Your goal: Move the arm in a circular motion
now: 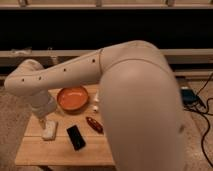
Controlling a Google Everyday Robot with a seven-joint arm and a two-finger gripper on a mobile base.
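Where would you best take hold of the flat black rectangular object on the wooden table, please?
Across its short width, from straight above: the flat black rectangular object lies flat on the wooden table with both long edges free. The gripper is over the left end of the table.

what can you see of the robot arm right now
The arm is smooth cream-white, made of thick rounded tube segments. A huge bulbous joint fills the right foreground; from it a segment dotted with small dark screw holes reaches left to another rounded joint, where a narrower wrist bends down. Its gripper hangs over the left end of the wooden table, where there is a small white object; whether they touch cannot be told.
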